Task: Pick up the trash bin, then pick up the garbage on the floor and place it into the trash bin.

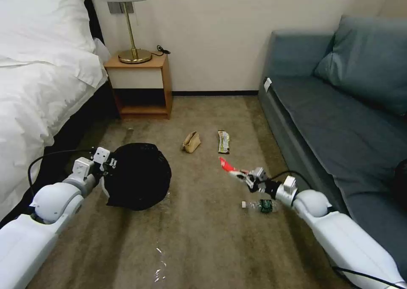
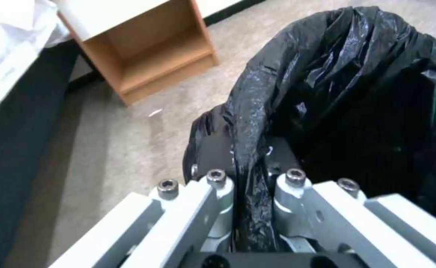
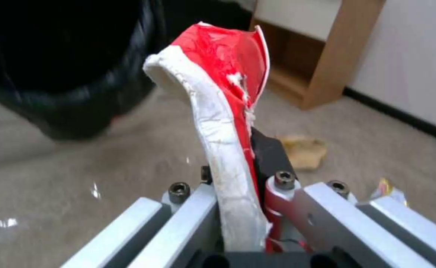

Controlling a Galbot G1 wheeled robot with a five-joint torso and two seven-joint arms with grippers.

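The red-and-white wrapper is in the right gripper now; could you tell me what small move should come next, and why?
Probably swing the right gripper left toward the trash bin: it is shut on the red-and-white wrapper, clear of the carpet, while the left gripper holds the bin's rim.

My head camera looks forward and down over the carpet (image 1: pixel 203 238), from well back, taking in the bed (image 1: pixel 38 89), the nightstand (image 1: pixel 140 85) and the sofa (image 1: pixel 339 110). The camera on my left wrist sits right behind my left tool (image 2: pixel 250 175) and faces along it, very close to the trash bin (image 2: pixel 357 96), with the nightstand (image 2: pixel 148 56) beyond. The one on my right wrist peers past my right tool (image 3: pixel 240 178) toward that same nightstand (image 3: pixel 327 56) and bin (image 3: pixel 64 63).
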